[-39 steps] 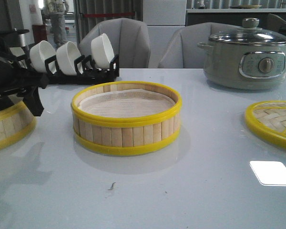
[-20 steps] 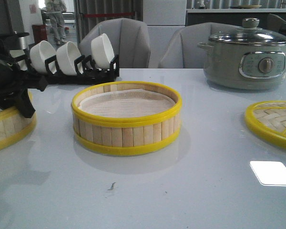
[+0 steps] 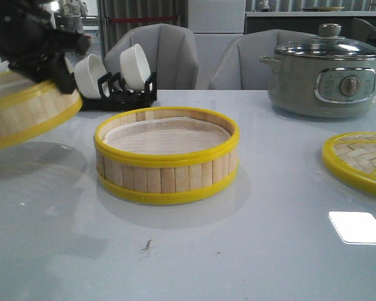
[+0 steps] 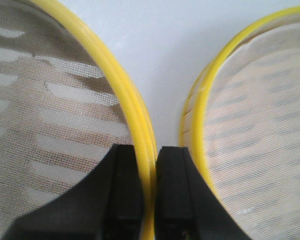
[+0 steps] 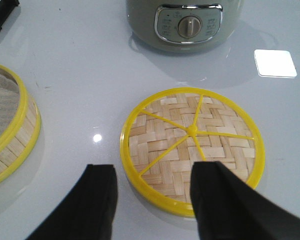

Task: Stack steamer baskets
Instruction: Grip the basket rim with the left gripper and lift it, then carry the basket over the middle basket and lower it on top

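The left pincer [image 4: 150,190] is clamped on the yellow rim of the raised basket [image 3: 25,110], one finger inside the wall and one outside, and holds it tilted clear of the counter [image 3: 250,251] at the upper left of the front frame. The second basket [image 3: 166,157] sits flat on the counter at centre frame, its white liner showing; in the left wrist frame its rim lies just beside the held one, apart from it. These baskets look light and fairly stiff, thin bamboo slats between plastic hoops, so a pinch on the rim should carry one, though a one-sided hold probably lets it droop and swing, and the smooth plastic may slip. The woven lid [image 5: 192,150] lies flat at the right edge of the front frame, and the right pincer [image 5: 155,200] hangs above it with its fingers spread wide, holding nothing. Bare counter lies between the two baskets and in front; the bowl rack [image 3: 113,84] stands close behind the raised basket, and the electric pot [image 3: 326,75] sits at upper right, well apart.
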Motion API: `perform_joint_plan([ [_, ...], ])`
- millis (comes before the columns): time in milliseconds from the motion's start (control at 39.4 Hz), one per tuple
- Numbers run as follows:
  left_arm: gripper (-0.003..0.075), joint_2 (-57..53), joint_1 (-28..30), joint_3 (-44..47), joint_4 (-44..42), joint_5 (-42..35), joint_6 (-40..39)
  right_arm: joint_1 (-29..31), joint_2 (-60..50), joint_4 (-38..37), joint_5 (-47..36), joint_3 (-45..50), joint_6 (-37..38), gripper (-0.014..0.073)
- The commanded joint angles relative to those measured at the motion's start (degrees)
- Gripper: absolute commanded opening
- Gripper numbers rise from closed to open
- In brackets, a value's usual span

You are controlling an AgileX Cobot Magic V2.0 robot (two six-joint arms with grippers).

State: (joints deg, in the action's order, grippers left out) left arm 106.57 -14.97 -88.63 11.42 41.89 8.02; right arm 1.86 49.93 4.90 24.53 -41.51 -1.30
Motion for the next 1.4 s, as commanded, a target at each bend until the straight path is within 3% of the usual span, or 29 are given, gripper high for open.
perform_joint_plan([
  [0,0.0088,-4.08,-3.77,-6.87,0.45,-0.41,0.02,-0.07,-0.38,-0.54,-3.92,-1.95,-0.4,0.0444],
  [356,0.0088,-2.8,-19.99,-10.36,0.45,-0.38,0.02,-0.07,-0.38,-0.54,-3.92,-1.95,-0.4,0.0444],
  [533,0.0088,0.1,-24.71,-10.42,0.22,-2.41,0.02,-0.07,-0.38,-0.54,-3.92,-1.95,-0.4,0.0444],
  [1372,0.0088,4.62,-26.24,-10.42,2.42,-4.93,0.02,-0.07,-0.38,-0.54,-3.92,-1.95,-0.4,0.0444],
])
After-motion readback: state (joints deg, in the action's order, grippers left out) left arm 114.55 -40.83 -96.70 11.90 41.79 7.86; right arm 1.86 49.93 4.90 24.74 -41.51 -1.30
